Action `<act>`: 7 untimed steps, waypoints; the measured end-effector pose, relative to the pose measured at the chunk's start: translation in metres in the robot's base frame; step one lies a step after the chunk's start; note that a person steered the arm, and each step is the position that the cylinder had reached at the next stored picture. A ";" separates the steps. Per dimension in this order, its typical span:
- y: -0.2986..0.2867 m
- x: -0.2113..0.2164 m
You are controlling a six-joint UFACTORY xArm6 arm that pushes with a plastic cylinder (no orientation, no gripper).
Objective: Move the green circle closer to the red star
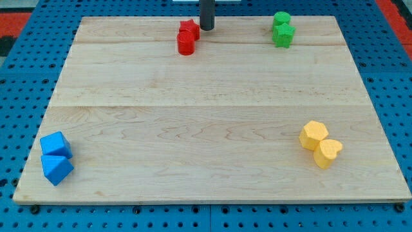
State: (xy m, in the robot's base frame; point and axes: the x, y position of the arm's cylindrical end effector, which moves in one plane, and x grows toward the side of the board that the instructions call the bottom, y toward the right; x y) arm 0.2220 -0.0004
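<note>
The green circle (281, 19) sits near the view's top right of the wooden board (206, 116), touching a green star (283, 35) just below it. The red star (190, 29) lies at the top centre-left, with a red cylinder (185, 44) touching its lower side. My tip (206, 28) is at the top edge, just right of the red star and almost against it. It is far to the left of the green circle.
A blue cube (55, 144) and a blue triangle (57, 169) sit at the bottom left. A yellow hexagon (313, 135) and a yellow heart (328, 153) sit at the bottom right. Blue pegboard surrounds the board.
</note>
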 end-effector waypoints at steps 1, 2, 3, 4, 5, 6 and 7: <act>0.000 0.000; 0.005 -0.010; 0.019 -0.026; 0.058 -0.029; 0.107 -0.030; 0.152 -0.030; 0.205 -0.030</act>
State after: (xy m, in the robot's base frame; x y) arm 0.1921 0.2051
